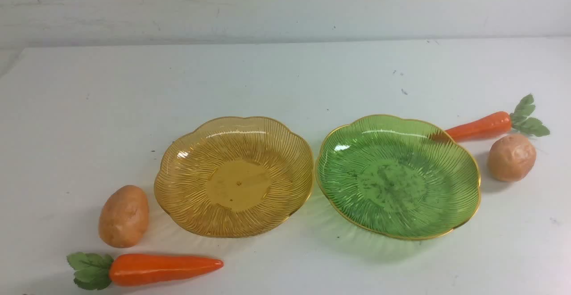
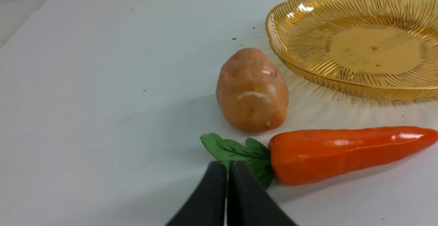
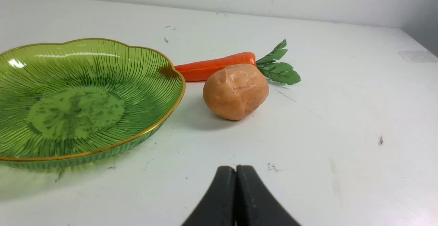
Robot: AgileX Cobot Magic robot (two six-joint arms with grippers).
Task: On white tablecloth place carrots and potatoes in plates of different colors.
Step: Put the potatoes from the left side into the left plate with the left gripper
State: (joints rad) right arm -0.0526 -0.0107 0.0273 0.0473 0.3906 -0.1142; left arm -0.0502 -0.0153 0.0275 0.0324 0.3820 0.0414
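**Q:** Jaws?
**A:** Both clenched and empty: left jaws, right jaws.
**Q:** Items?
**A:** Carrot point(image 1: 165, 268) and potato point(image 1: 124, 216) lie lower left, beside amber plate point(image 1: 234, 176). Second carrot point(image 1: 479, 126) and second potato point(image 1: 511, 157) lie right of green plate point(image 1: 397, 176). Recommended: open fully, grip carrot mid-body.

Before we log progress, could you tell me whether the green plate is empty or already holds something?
Empty: the green plate shows a bare floor; a carrot and potato lie outside it.

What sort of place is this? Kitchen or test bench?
Probably a staged test bench, not a kitchen: plain white tablecloth, bare wall behind, and glossy toy produce like the left carrot and left potato beside the empty amber plate.
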